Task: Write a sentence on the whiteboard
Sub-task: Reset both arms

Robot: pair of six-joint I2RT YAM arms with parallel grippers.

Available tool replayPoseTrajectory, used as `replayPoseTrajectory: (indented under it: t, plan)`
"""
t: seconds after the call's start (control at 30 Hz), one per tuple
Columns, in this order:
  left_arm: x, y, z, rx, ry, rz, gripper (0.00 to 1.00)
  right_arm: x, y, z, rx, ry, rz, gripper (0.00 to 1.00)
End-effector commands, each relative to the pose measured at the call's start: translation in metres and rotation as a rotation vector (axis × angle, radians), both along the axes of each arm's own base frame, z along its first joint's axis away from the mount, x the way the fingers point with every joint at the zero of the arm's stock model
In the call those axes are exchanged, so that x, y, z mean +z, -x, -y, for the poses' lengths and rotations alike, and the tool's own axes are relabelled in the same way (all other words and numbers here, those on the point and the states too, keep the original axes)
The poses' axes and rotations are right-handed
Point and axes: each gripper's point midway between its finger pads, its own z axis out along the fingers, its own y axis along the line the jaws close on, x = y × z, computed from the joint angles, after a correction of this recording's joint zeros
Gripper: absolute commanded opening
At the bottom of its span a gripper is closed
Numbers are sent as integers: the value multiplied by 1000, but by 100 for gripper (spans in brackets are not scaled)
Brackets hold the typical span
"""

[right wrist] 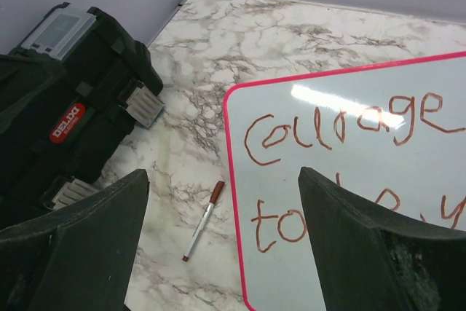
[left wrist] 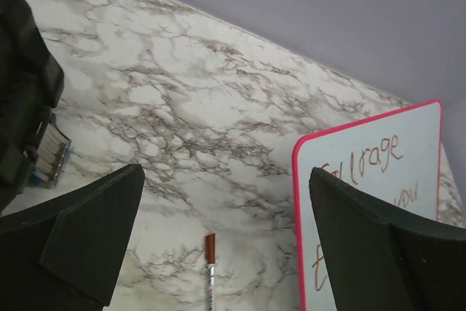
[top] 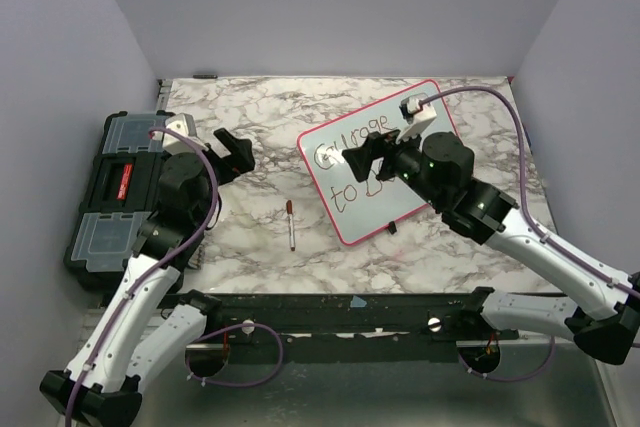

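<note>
The whiteboard with its pink-red rim lies tilted on the marble table, right of centre. It also shows in the right wrist view and the left wrist view. The sentence in brown-red marker reads "Courage" above "to be y...". A capped brown marker lies on the table left of the board, touching nothing; it also shows in the wrist views. My right gripper is open and empty above the board's middle. My left gripper is open and empty, above the table left of the marker.
A black toolbox with clear lid compartments and a red label stands at the table's left edge, beside the left arm; it also shows in the right wrist view. Purple walls close the back and sides. A black rail runs along the near edge.
</note>
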Motion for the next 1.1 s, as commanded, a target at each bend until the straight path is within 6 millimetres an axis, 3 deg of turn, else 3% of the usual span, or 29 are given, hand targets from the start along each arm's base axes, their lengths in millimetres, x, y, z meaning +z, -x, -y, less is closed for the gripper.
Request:
replayPoseTrajectory:
  t: [0.0,0.13,0.33,0.47,0.6,1.07]
  plan:
    - [-15,7,-24,66,-116,49,98,-8,6,16,-44,-31,28,86]
    - [-23,17,-26,49,-127,57,98,-22,14,38,-90,-23,18,86]
    - [-12,41,-29,6,-149,52,98,-35,29,68,-148,-35,10,86]
    - [-12,55,-35,-34,-254,67,98,-39,34,83,-184,-24,6,86]
    - [-29,62,-37,-68,-341,117,99,-43,37,91,-200,-21,6,86]
    - [-45,71,-29,-117,-317,198,98,-38,39,89,-194,-57,6,86]
